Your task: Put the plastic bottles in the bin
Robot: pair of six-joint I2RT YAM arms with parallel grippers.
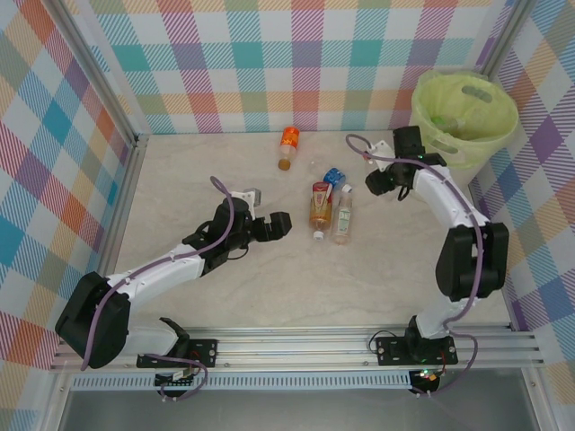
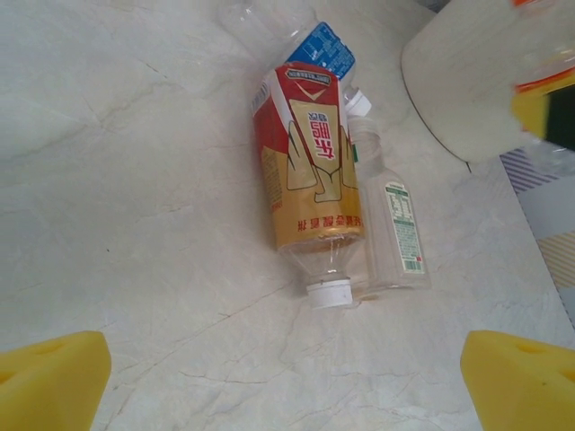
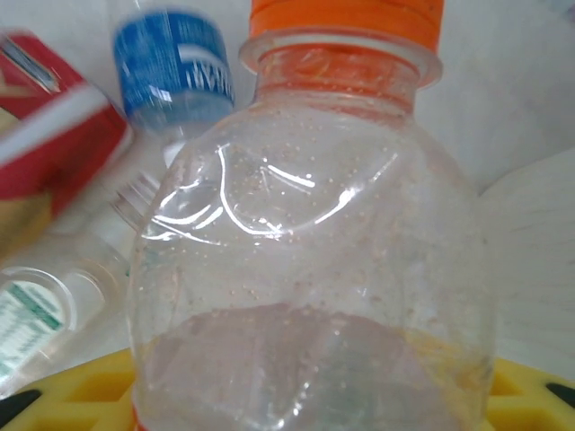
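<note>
Right gripper [image 1: 384,183] sits just left of the bin [image 1: 490,144]; the left gripper [image 1: 269,226] is well left of it, with loose bottles [image 1: 320,208] lying between. From the left wrist, its yellow pads [image 2: 49,382] stand wide apart, facing a red-label bottle [image 2: 310,171] that touches a clear one [image 2: 391,224]. From the right wrist, an orange-capped bottle [image 3: 305,269] is clamped between that gripper's yellow pads [image 3: 535,395].
</note>
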